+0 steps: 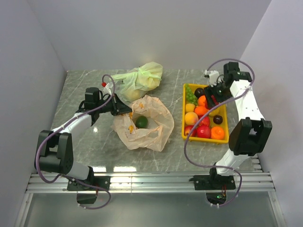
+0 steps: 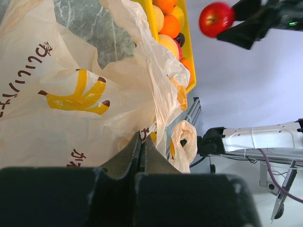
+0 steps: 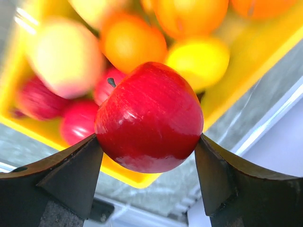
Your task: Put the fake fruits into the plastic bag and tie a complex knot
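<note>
The peach-orange plastic bag point(image 1: 154, 132) lies open at mid-table with a green fruit point(image 1: 141, 121) inside. My left gripper point(image 1: 124, 111) is shut on the bag's left rim; in the left wrist view its fingertips point(image 2: 140, 138) pinch the film of the bag point(image 2: 71, 71). My right gripper point(image 3: 147, 138) is shut on a red apple point(image 3: 149, 113), held above the yellow tray point(image 3: 222, 101). From the left wrist the same apple point(image 2: 216, 19) shows in the air between dark fingers. In the top view the right gripper point(image 1: 211, 97) hovers over the tray's far part.
The yellow tray point(image 1: 226, 128) at the right holds several fruits: oranges, red apples, lemons, green grapes and dark pieces. A pale yellow-green knotted bag point(image 1: 142, 79) lies behind the open bag. Walls stand close on the left, right and back.
</note>
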{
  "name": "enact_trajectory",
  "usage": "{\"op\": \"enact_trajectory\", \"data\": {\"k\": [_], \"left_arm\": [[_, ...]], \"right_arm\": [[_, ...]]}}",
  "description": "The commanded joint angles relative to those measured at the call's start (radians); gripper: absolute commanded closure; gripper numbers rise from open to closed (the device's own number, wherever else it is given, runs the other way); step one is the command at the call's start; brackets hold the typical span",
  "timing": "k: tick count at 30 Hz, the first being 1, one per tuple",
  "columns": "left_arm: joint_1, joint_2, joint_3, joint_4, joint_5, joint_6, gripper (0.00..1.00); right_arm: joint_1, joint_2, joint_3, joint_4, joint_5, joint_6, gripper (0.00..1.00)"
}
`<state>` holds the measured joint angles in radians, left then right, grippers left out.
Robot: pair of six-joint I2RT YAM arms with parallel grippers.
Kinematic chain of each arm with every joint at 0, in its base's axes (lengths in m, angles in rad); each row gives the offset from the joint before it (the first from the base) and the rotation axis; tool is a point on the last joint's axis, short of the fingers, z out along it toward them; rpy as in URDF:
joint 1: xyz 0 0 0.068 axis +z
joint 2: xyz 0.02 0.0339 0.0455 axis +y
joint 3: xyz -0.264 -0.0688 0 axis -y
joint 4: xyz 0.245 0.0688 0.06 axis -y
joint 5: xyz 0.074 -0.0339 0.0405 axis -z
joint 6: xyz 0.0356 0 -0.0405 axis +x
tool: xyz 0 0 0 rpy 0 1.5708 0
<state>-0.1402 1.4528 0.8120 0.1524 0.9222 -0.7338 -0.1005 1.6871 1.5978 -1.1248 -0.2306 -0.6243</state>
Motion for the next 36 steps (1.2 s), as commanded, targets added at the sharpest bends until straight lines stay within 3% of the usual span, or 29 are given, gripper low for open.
{"op": "enact_trajectory", "data": {"k": [1,9,15,16,17,19,26,30,36], "left_arm": [[-0.001,-0.005,0.036,0.015,0.023,0.017,1.00],[0.007,0.018,0.032,0.101,0.053,-0.064,0.99],[0.031,0.029,0.035,0.148,0.069,-0.111,1.00],[0.033,0.030,0.035,0.150,0.069,-0.114,1.00],[0.036,0.032,0.026,0.154,0.069,-0.122,0.99],[0.036,0.035,0.018,0.174,0.066,-0.131,1.00],[0.037,0.035,0.021,0.156,0.066,-0.119,1.00],[0.037,0.024,0.016,0.151,0.061,-0.115,0.99],[0.037,0.015,0.000,0.145,0.053,-0.104,1.00]], "right_arm": [[0.103,-0.059,0.121,-0.066,-0.195,0.085,0.43],[0.516,-0.006,0.177,0.106,-0.340,0.307,0.46],[0.769,0.011,0.016,0.272,-0.279,0.359,0.48],[0.788,0.011,-0.027,0.292,-0.267,0.376,0.44],[0.821,0.017,-0.044,0.309,-0.251,0.385,0.33],[0.847,0.049,-0.045,0.318,-0.202,0.412,0.02],[0.799,-0.018,0.025,0.264,-0.239,0.460,0.00],[0.586,-0.104,0.002,0.165,-0.314,0.414,0.00],[0.374,-0.225,-0.172,0.054,-0.195,0.260,0.12]]}}
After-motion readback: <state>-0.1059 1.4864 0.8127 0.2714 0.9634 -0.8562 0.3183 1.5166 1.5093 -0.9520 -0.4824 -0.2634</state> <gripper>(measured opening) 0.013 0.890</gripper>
